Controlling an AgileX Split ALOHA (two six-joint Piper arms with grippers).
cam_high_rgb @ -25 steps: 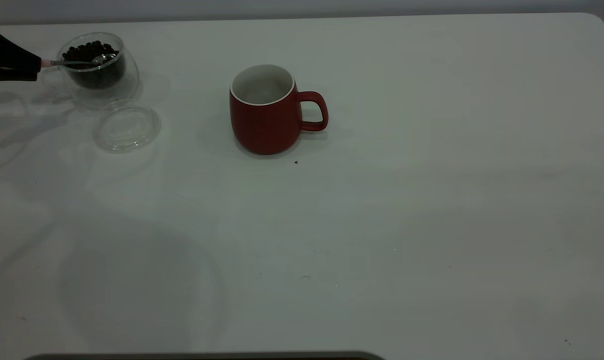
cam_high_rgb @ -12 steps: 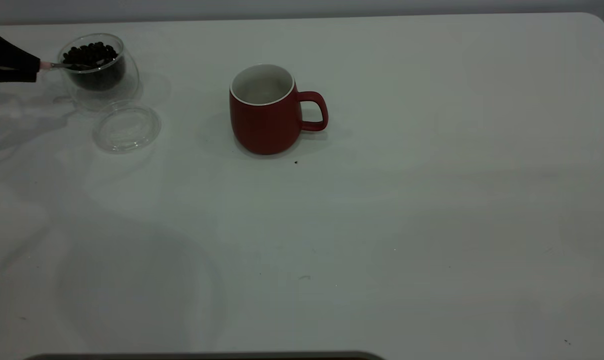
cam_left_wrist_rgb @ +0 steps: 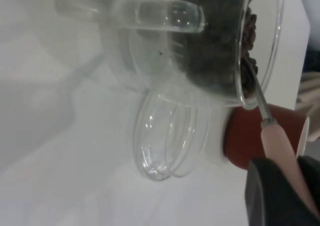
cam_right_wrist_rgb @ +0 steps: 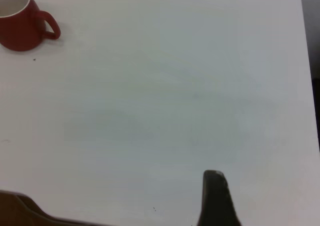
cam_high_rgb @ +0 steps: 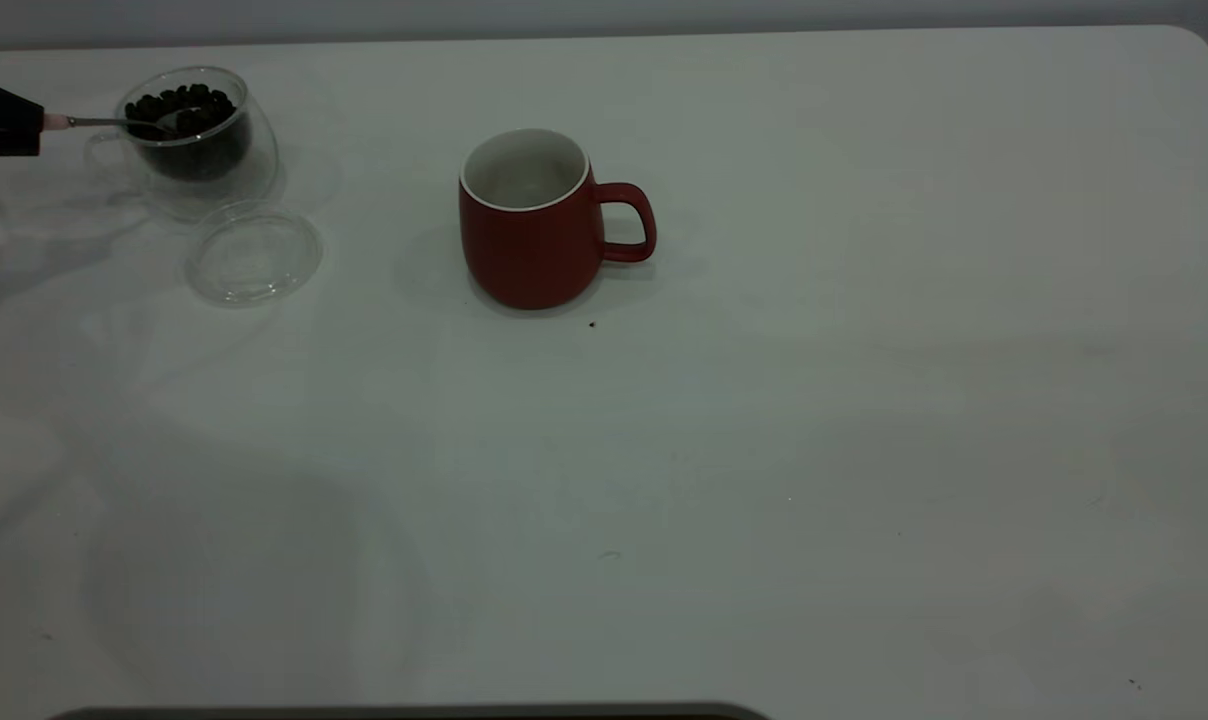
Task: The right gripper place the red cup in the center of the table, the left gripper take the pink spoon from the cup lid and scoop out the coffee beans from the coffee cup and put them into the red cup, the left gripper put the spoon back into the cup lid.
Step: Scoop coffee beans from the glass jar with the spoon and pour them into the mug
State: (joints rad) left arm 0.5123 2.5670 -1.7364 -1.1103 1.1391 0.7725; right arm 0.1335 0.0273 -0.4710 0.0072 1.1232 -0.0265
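My left gripper [cam_high_rgb: 32, 126] at the far left edge is shut on the pink spoon [cam_high_rgb: 57, 121]. The spoon's metal neck reaches over the rim of the coffee cup [cam_high_rgb: 196, 170], and its bowl lies on top of the coffee beans [cam_high_rgb: 199, 105]. The cup lid [cam_high_rgb: 254, 256] lies empty just in front of the glass cup. The red cup [cam_high_rgb: 529, 240] stands upright near the table's middle, its handle pointing right. In the left wrist view I see the left gripper [cam_left_wrist_rgb: 292, 186], pink spoon [cam_left_wrist_rgb: 274, 138], coffee cup [cam_left_wrist_rgb: 150, 46], cup lid [cam_left_wrist_rgb: 165, 136] and red cup [cam_left_wrist_rgb: 247, 141]. My right gripper [cam_right_wrist_rgb: 214, 178] is open and empty, far from the red cup [cam_right_wrist_rgb: 20, 28].
The white table [cam_high_rgb: 814, 400] spreads wide to the right and front of the red cup. A tiny dark speck [cam_high_rgb: 592, 324] lies just in front of the mug. A dark edge [cam_high_rgb: 414, 712] runs along the near side.
The left gripper has drawn back to the left with the spoon. The spoon's bowl went from the cup's far rim down into the beans, and now sits nearer the cup's left side.
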